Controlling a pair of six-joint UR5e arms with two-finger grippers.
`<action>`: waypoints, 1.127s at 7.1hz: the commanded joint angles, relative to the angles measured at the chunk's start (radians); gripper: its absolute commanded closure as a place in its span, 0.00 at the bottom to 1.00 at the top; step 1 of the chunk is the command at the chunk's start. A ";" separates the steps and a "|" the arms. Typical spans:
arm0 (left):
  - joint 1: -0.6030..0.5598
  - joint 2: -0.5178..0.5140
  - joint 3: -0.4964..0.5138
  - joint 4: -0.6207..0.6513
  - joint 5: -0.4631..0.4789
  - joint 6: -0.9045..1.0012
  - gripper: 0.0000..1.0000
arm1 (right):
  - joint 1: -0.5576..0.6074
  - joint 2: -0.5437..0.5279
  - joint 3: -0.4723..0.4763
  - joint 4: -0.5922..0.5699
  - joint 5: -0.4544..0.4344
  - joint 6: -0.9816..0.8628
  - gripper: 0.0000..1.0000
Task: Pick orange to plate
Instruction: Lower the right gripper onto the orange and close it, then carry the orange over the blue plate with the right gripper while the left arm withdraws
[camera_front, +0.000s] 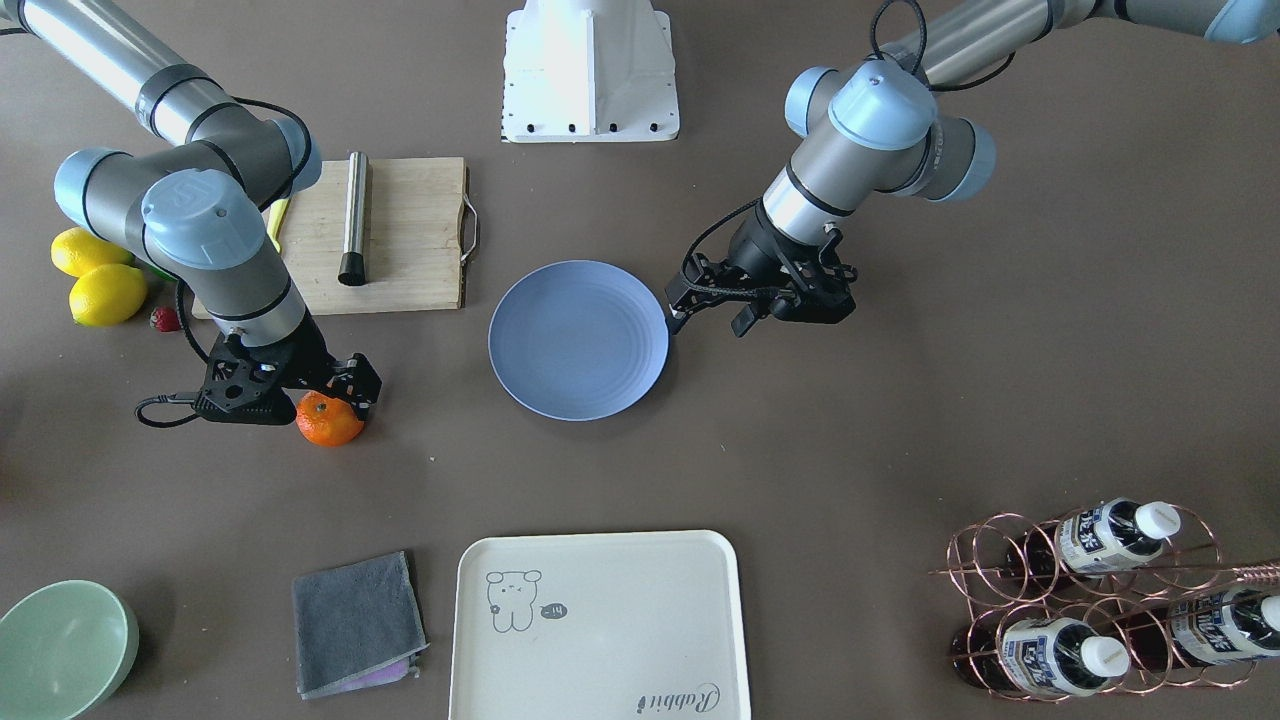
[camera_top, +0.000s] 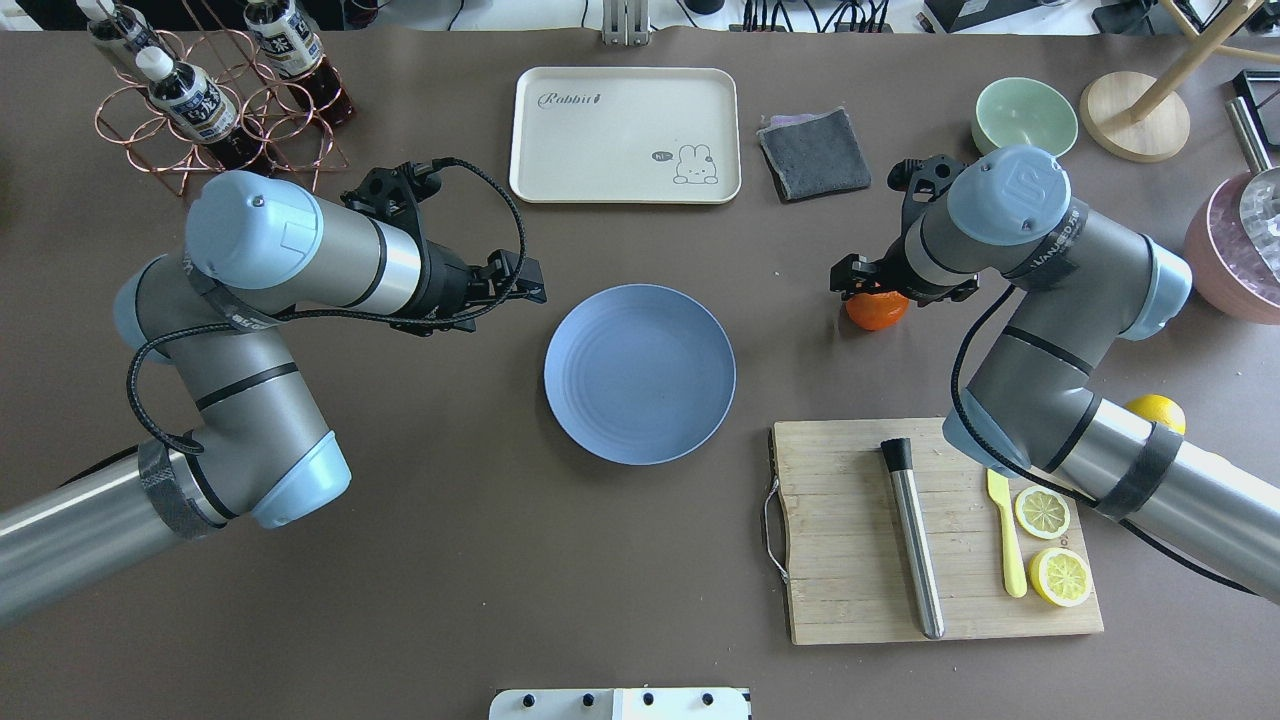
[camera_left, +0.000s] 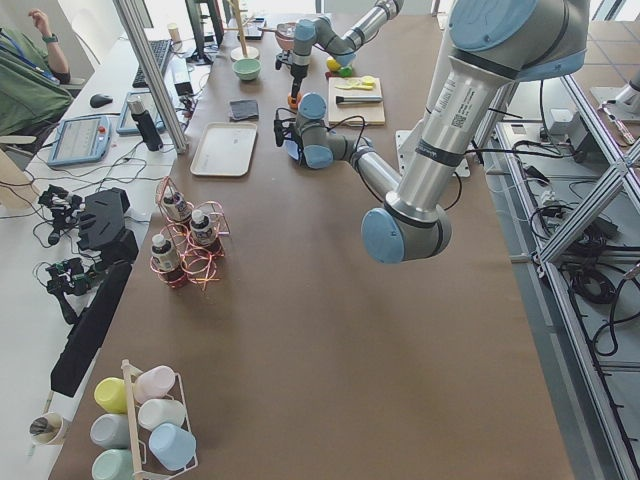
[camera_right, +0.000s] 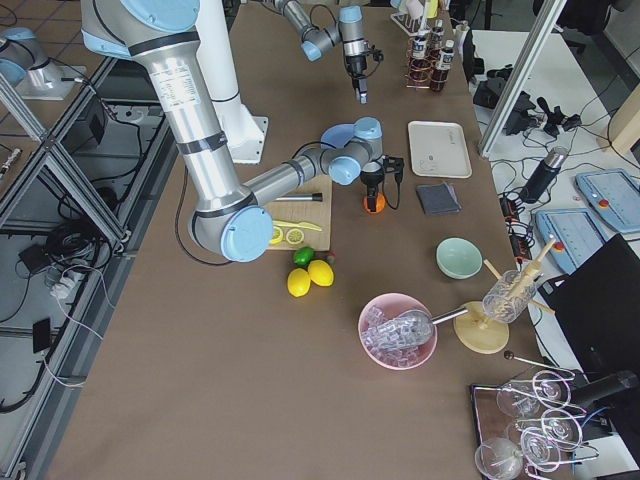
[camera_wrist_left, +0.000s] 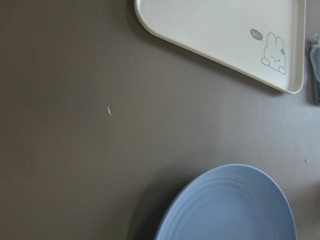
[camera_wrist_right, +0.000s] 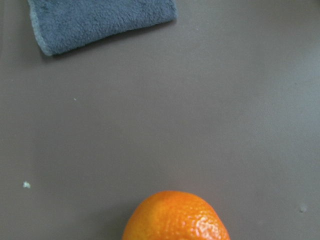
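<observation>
Closest to the lens, the orange (camera_wrist_right: 175, 217) sat on the bench (camera_front: 800, 480) right at my right gripper (camera_front: 322, 392), which was wide open, while the plate (camera_front: 578, 340) lay well apart toward the bench's middle, leftward of that gripper.

Brown table (camera_front: 900, 420): plate (camera_front: 578, 340), orange (camera_front: 328, 422), tray (camera_front: 598, 625), cloth (camera_front: 355, 622), bowl (camera_front: 60, 645), board (camera_front: 410, 235), lemons (camera_front: 108, 294); maybe strawberry (camera_front: 165, 319).

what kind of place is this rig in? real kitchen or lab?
Most likely a robotics lab workcell, not a kitchen: aluminium frame struts by the table, a teach pendant on the operators' desk, and staged props such as the plate and cutting board.
</observation>
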 joint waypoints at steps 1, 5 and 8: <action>0.001 0.002 -0.006 0.000 0.000 -0.001 0.02 | -0.007 0.001 -0.006 -0.001 -0.022 -0.008 0.76; -0.011 0.002 -0.009 0.003 -0.003 0.034 0.02 | 0.040 0.070 0.014 -0.033 0.017 0.066 1.00; -0.194 0.092 -0.027 0.001 -0.211 0.183 0.02 | -0.026 0.117 0.074 -0.071 -0.066 0.127 1.00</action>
